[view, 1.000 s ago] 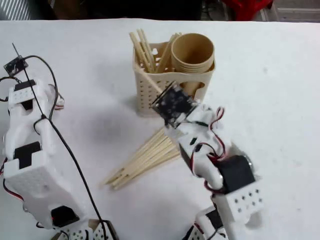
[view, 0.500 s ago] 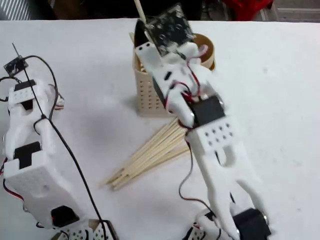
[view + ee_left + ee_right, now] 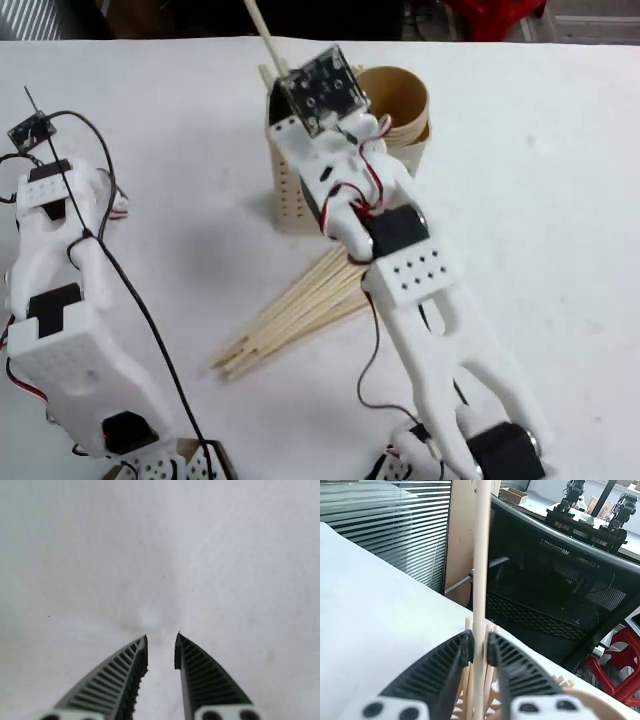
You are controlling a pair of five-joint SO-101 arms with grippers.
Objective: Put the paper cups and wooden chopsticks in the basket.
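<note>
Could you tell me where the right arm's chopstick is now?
The chopstick is pinched upright in the right hand, over the basket, just left of the paper cups in the high view.

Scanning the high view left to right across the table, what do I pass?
Left arm → loose wooden chopsticks lying on the table → stacked paper cups. The basket and the right arm overlap the chopsticks and cups, so I leave them out.
</note>
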